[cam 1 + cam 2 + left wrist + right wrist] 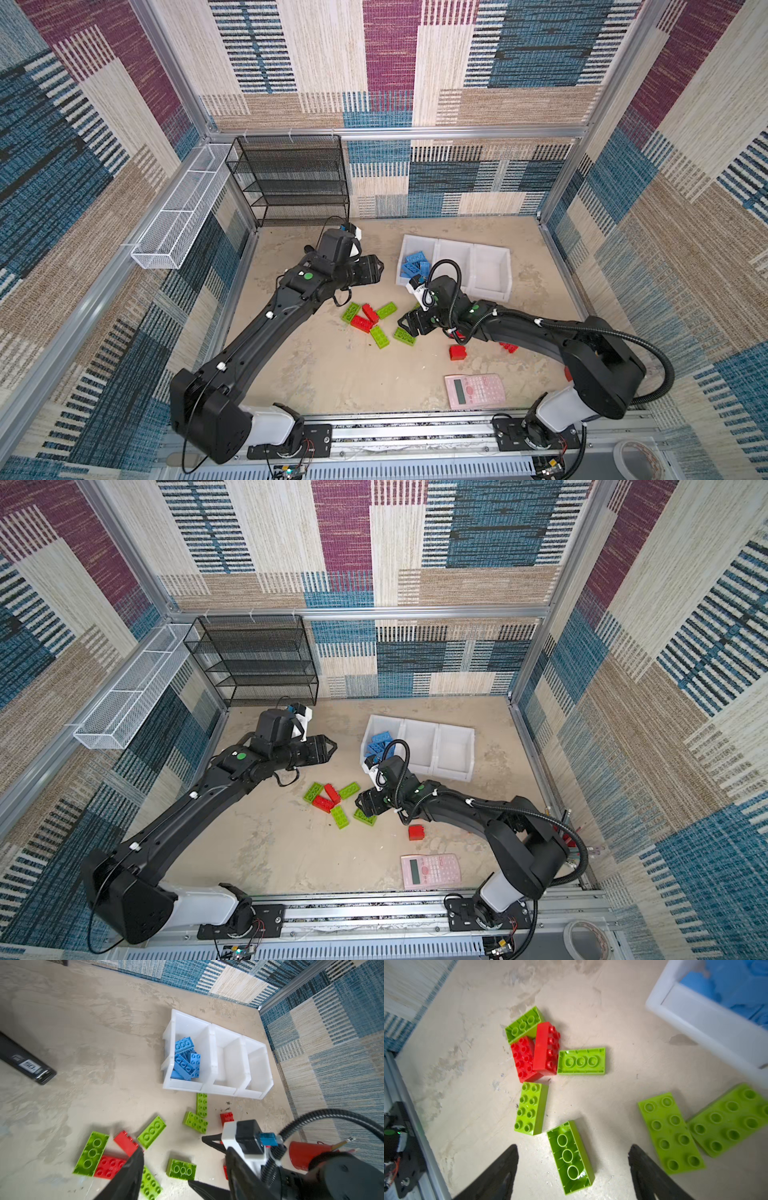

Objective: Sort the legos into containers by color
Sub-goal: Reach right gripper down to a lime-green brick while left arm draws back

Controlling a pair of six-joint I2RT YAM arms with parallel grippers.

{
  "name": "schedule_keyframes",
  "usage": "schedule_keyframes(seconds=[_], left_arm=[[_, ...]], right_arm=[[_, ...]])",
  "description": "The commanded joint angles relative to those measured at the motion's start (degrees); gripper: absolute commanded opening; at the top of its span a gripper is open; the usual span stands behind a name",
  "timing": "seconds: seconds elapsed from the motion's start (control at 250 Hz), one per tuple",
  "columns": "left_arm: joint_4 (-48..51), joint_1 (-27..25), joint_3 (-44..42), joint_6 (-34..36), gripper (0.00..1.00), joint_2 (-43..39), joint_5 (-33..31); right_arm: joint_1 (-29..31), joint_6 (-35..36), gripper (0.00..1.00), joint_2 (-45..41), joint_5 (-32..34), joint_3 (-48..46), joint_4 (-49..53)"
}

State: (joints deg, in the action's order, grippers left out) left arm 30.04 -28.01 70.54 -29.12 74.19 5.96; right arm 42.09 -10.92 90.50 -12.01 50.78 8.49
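The right end effector (573, 1147) is open. Its two jaws stand on either side of a green brick (570, 1157), which lies hollow side up on the desk (477, 1064), near the middle of both top views. As far as we can see, the jaws do not touch it yet. We think this is an approach for a grasp across the short width, because the long sides face the jaws. A second green brick (531, 1108), studs up, lies just beside one corner of it and could be pushed when the jaws close.

Further left in the top views, two red bricks (546, 1047) lie tight against two more green ones. This pile looks harder to take apart.

The left end effector (374, 266) hovers above the desk, left of the containers (473, 249). Its jaws are partly apart and we see nothing between them. We judge that it keeps away from the pile to give the right arm room.

The three containers stand in a row in the upper right part of the desk. The blue bricks (415, 266) are in the left one, and the other two are empty. We see no blue brick on the desk, so green and red remain to sort. A red cube brick (457, 352) lies alone at the lower right of the right end effector, and the right arm partly covers another red brick (509, 347). A pink calculator (475, 390) lies lower in the frame, out of the way.
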Motion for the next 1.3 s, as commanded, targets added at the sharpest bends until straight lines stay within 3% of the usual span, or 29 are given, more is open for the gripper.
schedule_keyframes(seconds=[0.0, 0.228, 0.424, 0.596, 1.036, 1.296], left_arm=[[2.1, 0.5, -4.4, 3.4, 0.65, -5.9, -0.9], [7.0, 1.1, -12.0, 7.2, 0.66, -19.7, -3.7], [6.7, 1.3, -16.8, 7.3, 0.67, -26.1, -6.2], [6.2, 1.2, -17.1, 8.0, 0.67, -27.5, -6.7], [7.3, 0.1, -17.2, 8.3, 0.67, -28.4, -9.3], [8.3, 0.2, -16.8, 7.9, 0.67, -29.8, -11.6]], right_arm=[[0.9, 3.7, 0.86, 2.3, 1.6, 1.5, 3.4], [4.0, 4.3, 0.87, 5.6, 4.3, 2.4, 3.9], [6.9, 4.9, 0.85, 10.7, 6.7, 5.7, 6.6], [7.8, 5.0, 0.79, 13.0, 10.3, 7.2, 9.7], [8.7, 2.9, 0.54, 11.4, 14.8, 6.7, 11.3], [8.6, -2.7, 0.41, 9.5, 15.6, 7.5, 12.8]])
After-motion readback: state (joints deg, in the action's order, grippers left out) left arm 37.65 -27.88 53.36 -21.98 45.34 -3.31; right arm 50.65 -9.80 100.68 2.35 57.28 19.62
